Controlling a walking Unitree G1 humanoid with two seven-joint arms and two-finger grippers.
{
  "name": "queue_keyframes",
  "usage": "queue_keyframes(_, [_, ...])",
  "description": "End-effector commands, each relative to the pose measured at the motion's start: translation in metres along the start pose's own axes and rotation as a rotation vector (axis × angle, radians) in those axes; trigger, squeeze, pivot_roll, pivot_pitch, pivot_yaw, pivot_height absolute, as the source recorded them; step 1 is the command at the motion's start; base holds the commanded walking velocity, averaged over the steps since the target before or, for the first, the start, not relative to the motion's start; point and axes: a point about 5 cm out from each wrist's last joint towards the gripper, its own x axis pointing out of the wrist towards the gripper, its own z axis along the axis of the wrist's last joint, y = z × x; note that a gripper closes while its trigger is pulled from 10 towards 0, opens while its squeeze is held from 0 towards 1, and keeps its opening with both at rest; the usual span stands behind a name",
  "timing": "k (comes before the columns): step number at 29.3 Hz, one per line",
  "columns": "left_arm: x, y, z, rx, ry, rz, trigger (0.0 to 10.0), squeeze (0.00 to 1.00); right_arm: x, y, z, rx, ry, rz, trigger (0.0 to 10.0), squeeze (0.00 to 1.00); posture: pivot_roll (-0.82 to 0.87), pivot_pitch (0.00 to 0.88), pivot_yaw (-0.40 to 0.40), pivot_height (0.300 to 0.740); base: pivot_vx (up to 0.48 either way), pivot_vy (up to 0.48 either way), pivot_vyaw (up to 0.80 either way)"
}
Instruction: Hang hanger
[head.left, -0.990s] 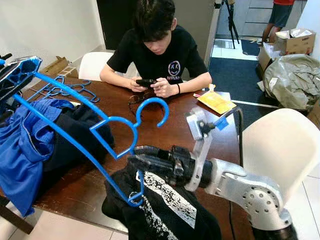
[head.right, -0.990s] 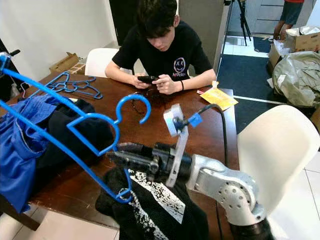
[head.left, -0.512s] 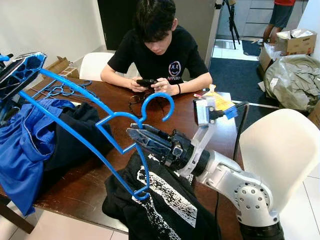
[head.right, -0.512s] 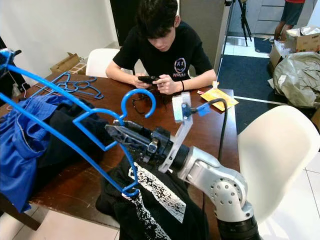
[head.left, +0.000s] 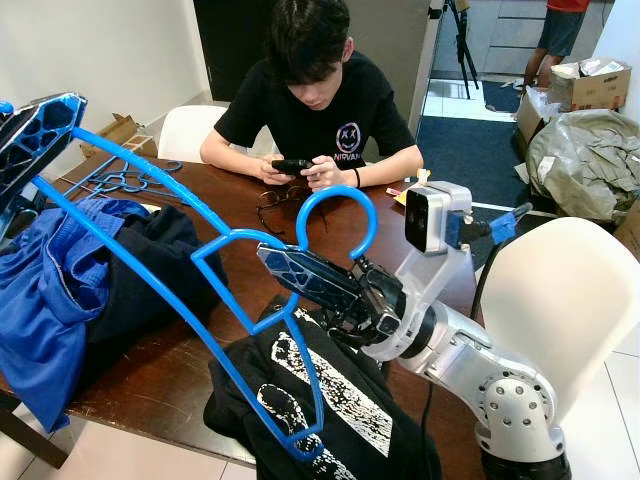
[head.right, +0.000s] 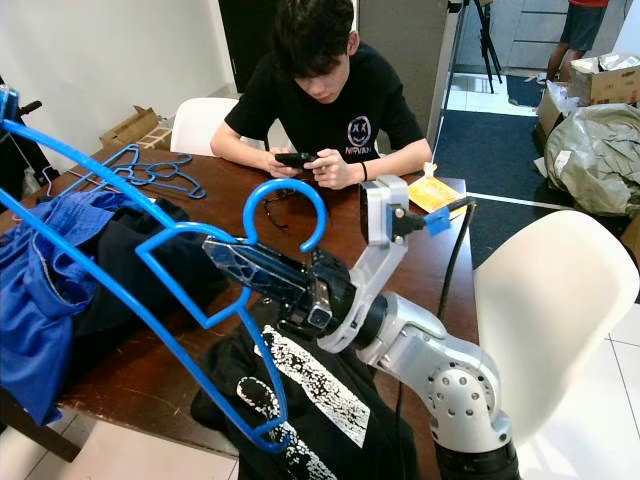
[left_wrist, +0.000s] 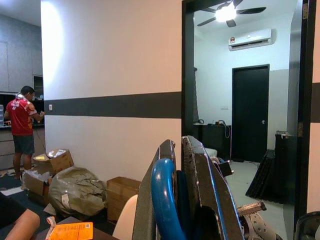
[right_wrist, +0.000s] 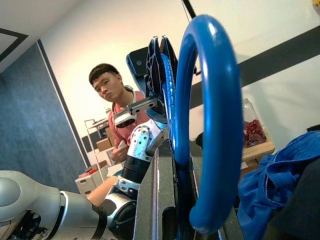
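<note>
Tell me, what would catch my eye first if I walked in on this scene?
Probably the big blue hanger held up over the brown table: the left gripper clamps one end and the right gripper grips it near the hook. Under it lies a black printed shirt at the table's near edge, beside a heap of blue and dark clothes. Across the table a person in a black T-shirt looks down at a phone.
</note>
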Motion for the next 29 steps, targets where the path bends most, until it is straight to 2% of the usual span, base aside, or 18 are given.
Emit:
queue_keyframes(1, [0.000, 0.002, 0.001, 0.021, -0.009, 0.016, 0.0, 0.00, 0.006, 0.011, -0.003, 0.003, 0.017, 0.080, 0.0, 0.00, 0.09, 0.000, 0.049, 0.740, 0.000, 0.000, 0.00])
queue_keyframes(7, [-0.001, 0.004, 0.001, 0.031, -0.012, 0.030, 0.0, 0.00, 0.003, 0.018, -0.008, 0.007, 0.044, 0.130, 0.0, 0.00, 0.09, 0.000, 0.050, 0.740, 0.000, 0.000, 0.00])
queue_keyframes(8, [-0.002, 0.005, 0.002, 0.035, -0.011, 0.037, 3.8, 0.00, 0.003, 0.019, -0.008, 0.008, 0.047, 0.137, 0.0, 0.00, 0.09, 0.000, 0.050, 0.740, 0.000, 0.000, 0.00])
queue_keyframes(9, [-0.004, 0.008, 0.001, 0.036, -0.006, 0.069, 8.1, 0.00, 0.001, 0.018, -0.009, 0.001, 0.058, 0.129, 0.0, 0.00, 0.09, 0.000, 0.051, 0.740, 0.000, 0.000, 0.00])
queue_keyframes(10, [-0.004, 0.008, 0.001, 0.036, -0.006, 0.069, 8.1, 0.00, 0.001, 0.018, -0.009, 0.001, 0.058, 0.129, 0.0, 0.00, 0.09, 0.000, 0.051, 0.740, 0.000, 0.000, 0.00])
queue_keyframes(11, [-0.005, 0.011, 0.000, 0.031, -0.002, 0.100, 10.0, 1.00, 0.000, 0.014, -0.010, -0.010, 0.070, 0.106, 0.0, 0.00, 0.09, 0.000, 0.051, 0.740, 0.000, 0.000, 0.00])
queue_keyframes(15, [-0.006, 0.013, -0.004, 0.015, 0.005, 0.124, 10.0, 1.00, -0.002, 0.003, -0.012, -0.047, 0.104, 0.024, 0.0, 0.00, 0.09, 0.000, 0.051, 0.740, 0.000, 0.000, 0.00])
queue_keyframes(19, [-0.013, 0.012, 0.000, 0.034, 0.005, 0.175, 10.0, 1.00, -0.014, -0.033, -0.011, -0.169, 0.171, -0.254, 0.0, 0.00, 0.09, 0.000, 0.053, 0.740, 0.000, 0.000, 0.00])
queue_keyframes(20, [-0.013, 0.012, 0.000, 0.034, 0.005, 0.175, 10.0, 1.00, -0.014, -0.033, -0.011, -0.169, 0.171, -0.254, 0.0, 0.00, 0.09, 0.000, 0.053, 0.740, 0.000, 0.000, 0.00])
queue_keyframes(21, [-0.015, 0.010, 0.002, 0.037, 0.009, 0.176, 10.0, 1.00, -0.018, -0.040, -0.009, -0.195, 0.180, -0.313, 0.0, 0.00, 0.09, 0.000, 0.053, 0.740, 0.000, 0.000, 0.00])
queue_keyframes(22, [-0.015, 0.010, 0.002, 0.037, 0.009, 0.176, 10.0, 1.00, -0.018, -0.040, -0.009, -0.195, 0.180, -0.313, 0.0, 0.00, 0.09, 0.000, 0.053, 0.740, 0.000, 0.000, 0.00])
queue_keyframes(23, [-0.016, 0.008, 0.003, 0.040, 0.013, 0.178, 10.0, 1.00, -0.022, -0.047, -0.008, -0.217, 0.186, -0.365, 0.0, 0.00, 0.09, 0.000, 0.053, 0.740, 0.000, 0.000, 0.00])
queue_keyframes(25, [-0.016, 0.008, 0.003, 0.040, 0.013, 0.178, 10.0, 1.00, -0.022, -0.047, -0.008, -0.217, 0.186, -0.365, 0.0, 0.00, 0.09, 0.000, 0.053, 0.740, 0.000, 0.000, 0.00])
queue_keyframes(26, [-0.020, 0.005, 0.006, 0.043, 0.019, 0.186, 10.0, 1.00, -0.029, -0.057, -0.003, -0.248, 0.182, -0.448, 0.0, 0.00, 0.10, 0.000, 0.052, 0.740, 0.000, 0.000, 0.00])
queue_keyframes(27, [-0.020, 0.005, 0.006, 0.043, 0.019, 0.186, 10.0, 1.00, -0.029, -0.057, -0.003, -0.248, 0.182, -0.448, 0.0, 0.00, 0.10, 0.000, 0.052, 0.740, 0.000, 0.000, 0.00])
queue_keyframes(28, [-0.025, 0.001, 0.009, 0.042, 0.023, 0.194, 10.0, 1.00, -0.039, -0.071, 0.008, -0.280, 0.144, -0.566, 0.0, 0.00, 0.11, 0.000, 0.050, 0.740, 0.000, 0.000, 0.00])
queue_keyframes(29, [-0.025, 0.001, 0.009, 0.042, 0.023, 0.194, 10.0, 1.00, -0.039, -0.071, 0.008, -0.280, 0.144, -0.566, 0.0, 0.00, 0.11, 0.000, 0.050, 0.740, 0.000, 0.000, 0.00])
